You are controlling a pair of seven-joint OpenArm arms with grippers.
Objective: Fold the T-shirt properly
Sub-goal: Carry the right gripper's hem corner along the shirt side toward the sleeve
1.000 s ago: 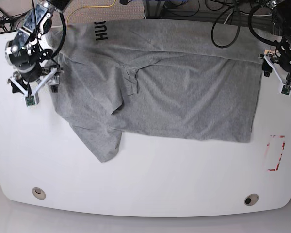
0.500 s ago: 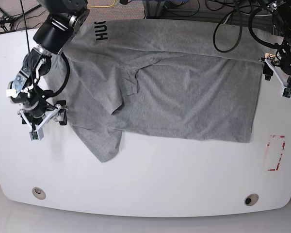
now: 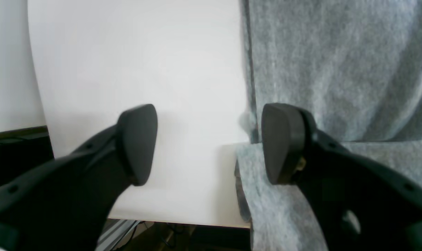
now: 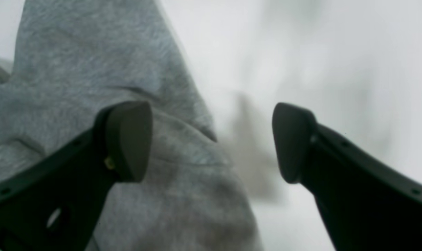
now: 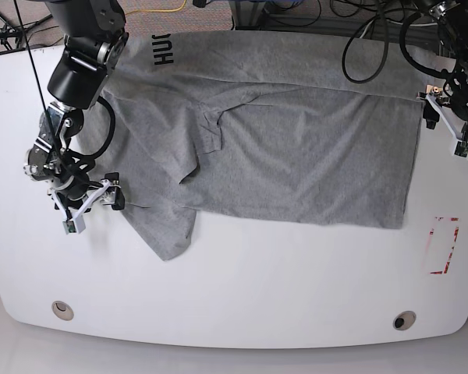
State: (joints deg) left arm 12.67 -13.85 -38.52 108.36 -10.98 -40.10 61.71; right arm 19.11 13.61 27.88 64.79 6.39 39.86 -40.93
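T-shirt lettering cut off by the shirt's far edge.

White table with rounded corners — two round grommet holes along the near edge, one by the near-left corner and one by the near-right corner. Red dashed rectangle marking near the right edge. Black cables — plus a yellow one — beyond the far edge.

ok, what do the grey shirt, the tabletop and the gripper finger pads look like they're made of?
Light heather-grey T-shirt: soft knit, likely cotton; flecked weave, limp wrinkles.
White table: smooth, hard, faintly glossy; laminate or painted board, can't tell.
Black finger pads of the left gripper: matte, rounded; rubber or plastic, unclear.
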